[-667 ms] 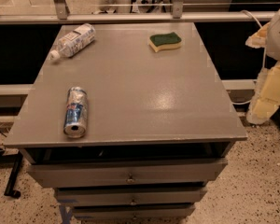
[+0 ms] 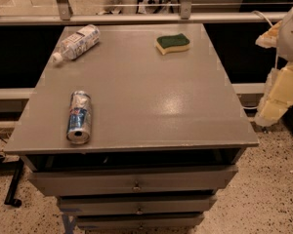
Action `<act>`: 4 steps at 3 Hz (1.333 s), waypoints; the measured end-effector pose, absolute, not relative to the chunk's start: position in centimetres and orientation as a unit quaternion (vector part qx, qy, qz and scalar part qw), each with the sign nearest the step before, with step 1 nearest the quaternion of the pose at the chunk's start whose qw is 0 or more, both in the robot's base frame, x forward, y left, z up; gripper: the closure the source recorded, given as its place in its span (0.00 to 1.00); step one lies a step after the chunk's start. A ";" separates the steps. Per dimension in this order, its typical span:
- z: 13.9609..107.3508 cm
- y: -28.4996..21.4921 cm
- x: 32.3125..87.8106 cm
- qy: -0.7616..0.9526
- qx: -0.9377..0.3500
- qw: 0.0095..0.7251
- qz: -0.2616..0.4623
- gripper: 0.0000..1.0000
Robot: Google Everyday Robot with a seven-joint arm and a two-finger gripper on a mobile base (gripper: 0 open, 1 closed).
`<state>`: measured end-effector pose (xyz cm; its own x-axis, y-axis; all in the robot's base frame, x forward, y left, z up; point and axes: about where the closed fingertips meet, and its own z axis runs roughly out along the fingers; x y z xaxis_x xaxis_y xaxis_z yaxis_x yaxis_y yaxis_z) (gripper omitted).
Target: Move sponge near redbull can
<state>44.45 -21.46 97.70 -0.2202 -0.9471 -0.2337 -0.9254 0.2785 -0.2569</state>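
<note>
The sponge (image 2: 172,43), dark green on top with a yellow base, lies flat at the far right of the grey cabinet top (image 2: 151,106). The redbull can (image 2: 79,117), silver and blue with red marks and dented, lies on its side near the front left, its open end toward the front edge. My gripper (image 2: 279,92) is at the right edge of the camera view, cream-coloured, beside and off the cabinet's right side, well away from the sponge and the can.
A clear plastic bottle (image 2: 77,42) with a white cap lies on its side at the far left. Drawers (image 2: 134,183) sit below the front edge. A metal rail (image 2: 136,17) runs behind the cabinet. Speckled floor lies around it.
</note>
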 end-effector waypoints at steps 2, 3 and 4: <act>94.4 -18.7 57.1 0.776 -0.566 0.276 0.035 0.00; 92.5 -17.6 65.8 0.779 -0.533 0.323 0.068 0.00; 90.0 -16.8 73.0 0.789 -0.486 0.361 0.110 0.00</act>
<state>73.04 -16.78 90.03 -0.2684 -0.6869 -0.6754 -0.8451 0.5044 -0.1771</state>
